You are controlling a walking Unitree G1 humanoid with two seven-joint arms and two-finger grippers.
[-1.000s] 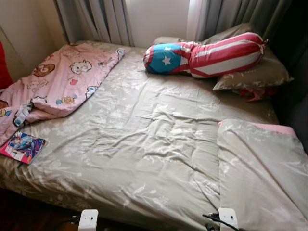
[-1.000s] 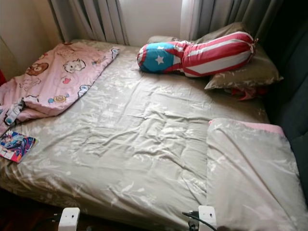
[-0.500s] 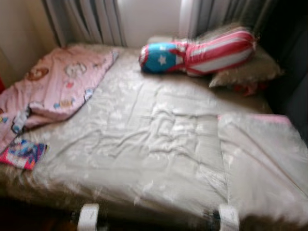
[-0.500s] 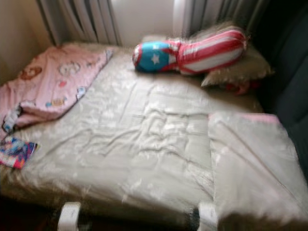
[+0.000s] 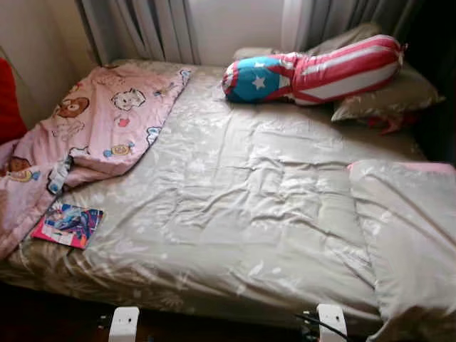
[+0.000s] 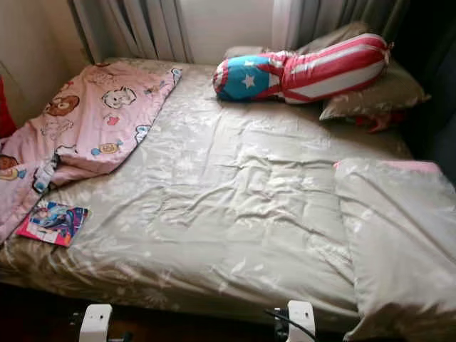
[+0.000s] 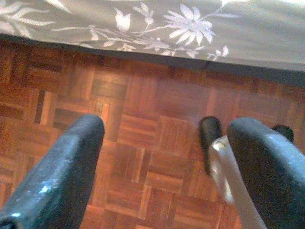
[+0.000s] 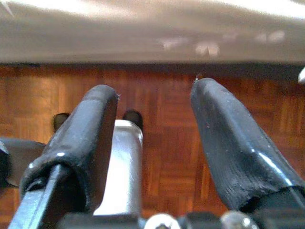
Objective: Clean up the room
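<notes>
A bed [image 5: 235, 214] with a wrinkled beige floral sheet lies before me. A pink cartoon blanket [image 5: 92, 135] is bunched over its left side. A colourful book [image 5: 66, 224] lies near the bed's front left corner. A red, white and blue bolster [image 5: 313, 71] rests at the head on beige pillows [image 5: 388, 96]. A folded beige quilt [image 5: 406, 235] covers the front right. My left gripper [image 7: 162, 157] hangs open over the parquet floor by the bed's edge. My right gripper [image 8: 155, 143] also hangs open above the floor, holding nothing.
Grey curtains [image 5: 157, 28] hang behind the bed's head. A red object [image 5: 8, 100] shows at the left wall. Something red [image 5: 388, 125] pokes out under the right pillow. Parquet floor [image 7: 143, 119] runs along the bed's near edge.
The whole picture has shifted right and cleared after a blur, so the camera has turned left. More of the pink blanket and the book show now. Nothing on the bed moved.
</notes>
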